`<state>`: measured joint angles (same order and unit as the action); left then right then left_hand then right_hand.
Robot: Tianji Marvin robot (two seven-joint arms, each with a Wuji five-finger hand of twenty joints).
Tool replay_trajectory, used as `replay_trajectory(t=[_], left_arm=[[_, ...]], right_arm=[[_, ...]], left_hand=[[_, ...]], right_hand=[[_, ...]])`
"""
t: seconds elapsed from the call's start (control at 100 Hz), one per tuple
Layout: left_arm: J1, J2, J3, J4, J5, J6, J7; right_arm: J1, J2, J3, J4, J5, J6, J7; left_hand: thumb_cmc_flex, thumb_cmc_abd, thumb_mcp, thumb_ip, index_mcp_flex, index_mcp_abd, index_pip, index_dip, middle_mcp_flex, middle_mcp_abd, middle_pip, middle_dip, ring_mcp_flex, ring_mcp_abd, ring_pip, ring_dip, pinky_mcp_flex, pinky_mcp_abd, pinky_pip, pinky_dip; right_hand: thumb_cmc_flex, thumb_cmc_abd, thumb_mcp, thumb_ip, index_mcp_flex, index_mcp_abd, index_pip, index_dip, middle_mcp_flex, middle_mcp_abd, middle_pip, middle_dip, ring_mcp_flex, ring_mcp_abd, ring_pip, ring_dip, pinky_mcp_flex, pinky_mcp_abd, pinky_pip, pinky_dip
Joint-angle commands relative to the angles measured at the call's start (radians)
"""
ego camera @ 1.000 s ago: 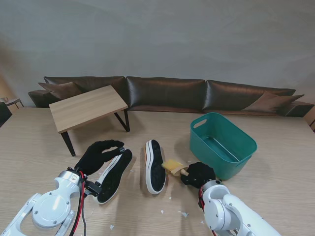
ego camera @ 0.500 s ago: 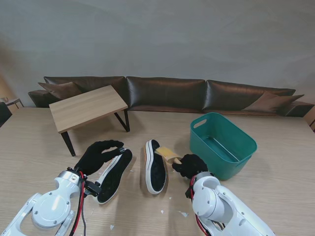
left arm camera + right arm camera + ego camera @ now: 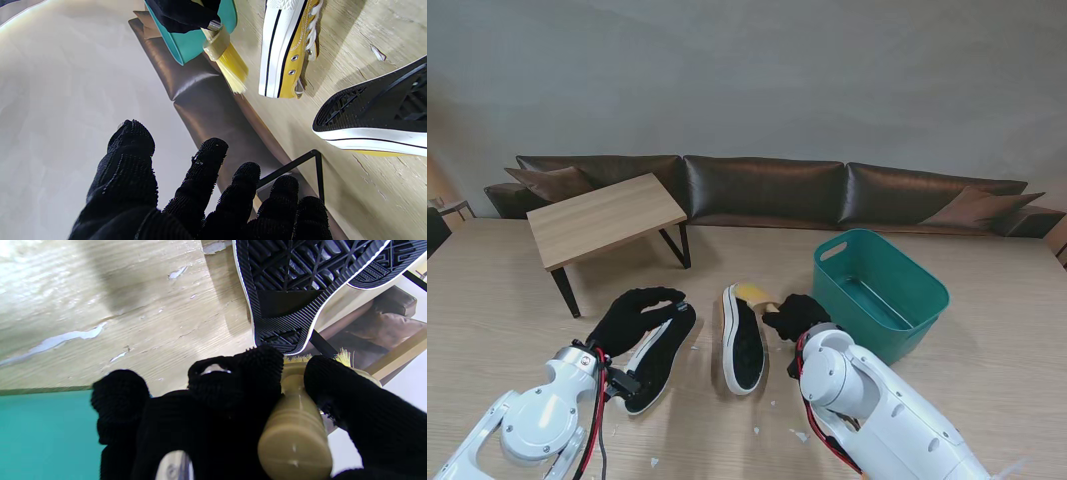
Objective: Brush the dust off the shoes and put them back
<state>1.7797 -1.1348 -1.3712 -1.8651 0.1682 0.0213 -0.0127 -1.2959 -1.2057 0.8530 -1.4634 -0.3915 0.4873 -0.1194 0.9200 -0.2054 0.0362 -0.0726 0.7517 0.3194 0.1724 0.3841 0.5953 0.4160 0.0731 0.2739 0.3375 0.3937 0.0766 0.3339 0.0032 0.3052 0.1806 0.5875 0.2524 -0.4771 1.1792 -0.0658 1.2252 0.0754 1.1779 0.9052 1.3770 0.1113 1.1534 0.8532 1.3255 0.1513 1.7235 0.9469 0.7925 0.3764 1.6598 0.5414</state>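
Shoe (image 3: 743, 340) lay sole-up, lengthwise away from me, just left of the right robot hand (image 3: 795, 315), which gripped the brush (image 3: 753, 292).

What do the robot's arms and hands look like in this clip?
Both arms are glossy white, rounded shells with round joint caps. The left arm carries red and black cables along its wrist; the right arm has a red cable looping at its underside. The left hand and right hand are five-fingered and covered in black knitted gloves with a nubby texture.
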Motion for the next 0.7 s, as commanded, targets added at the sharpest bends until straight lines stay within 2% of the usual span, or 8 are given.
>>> replay_trajectory(t=[0.0, 0.26, 0.69], left_arm=[[0.003, -0.003, 0.002, -0.001, -0.002, 0.006, -0.019], [0.002, -0.004, 0.009, 0.003, -0.005, 0.012, -0.017], [0.005, -0.004, 0.003, 0.005, -0.003, 0.003, -0.016]], right_arm=[[0.010, -0.010, -0.009, 0.015, 0.011, 0.001, 0.025], [0.030, 0.001, -0.037, 0.040, 0.012, -0.020, 0.071], [-0.034, 0.033, -0.006, -0.023, -0.025, -0.032, 0.121]], left_hand=[[0.041, 0.066, -0.027, 0.047, 0.006, -0.004, -0.003, 0.002, 0.005, 0.001, -0.003, 0.006, -0.055, 0.006, -0.006, 0.006, -0.021, -0.025, -0.027, -0.004], [0.043, 0.069, -0.030, 0.047, 0.006, -0.003, -0.003, 0.002, 0.005, 0.002, -0.003, 0.006, -0.056, 0.007, -0.006, 0.006, -0.022, -0.025, -0.027, -0.003], [0.044, 0.071, -0.033, 0.048, 0.007, -0.003, -0.002, 0.002, 0.006, 0.000, -0.002, 0.006, -0.056, 0.005, -0.006, 0.006, -0.023, -0.026, -0.027, -0.003]], right_hand=[[0.066, 0.060, 0.118, 0.004, 0.121, 0.096, 0.074, -0.004, 0.074, 0.074, 0.060, -0.003, -0.017, -0.092, 0.055, 0.002, 0.334, 0.034, 0.060, 0.011], [0.062, 0.064, 0.114, 0.005, 0.121, 0.092, 0.070, -0.002, 0.074, 0.073, 0.056, -0.003, -0.016, -0.096, 0.053, 0.000, 0.334, 0.032, 0.059, 0.011], [0.063, 0.064, 0.110, 0.007, 0.120, 0.088, 0.068, 0.002, 0.074, 0.067, 0.054, -0.002, -0.016, -0.099, 0.053, -0.001, 0.336, 0.024, 0.064, 0.010]])
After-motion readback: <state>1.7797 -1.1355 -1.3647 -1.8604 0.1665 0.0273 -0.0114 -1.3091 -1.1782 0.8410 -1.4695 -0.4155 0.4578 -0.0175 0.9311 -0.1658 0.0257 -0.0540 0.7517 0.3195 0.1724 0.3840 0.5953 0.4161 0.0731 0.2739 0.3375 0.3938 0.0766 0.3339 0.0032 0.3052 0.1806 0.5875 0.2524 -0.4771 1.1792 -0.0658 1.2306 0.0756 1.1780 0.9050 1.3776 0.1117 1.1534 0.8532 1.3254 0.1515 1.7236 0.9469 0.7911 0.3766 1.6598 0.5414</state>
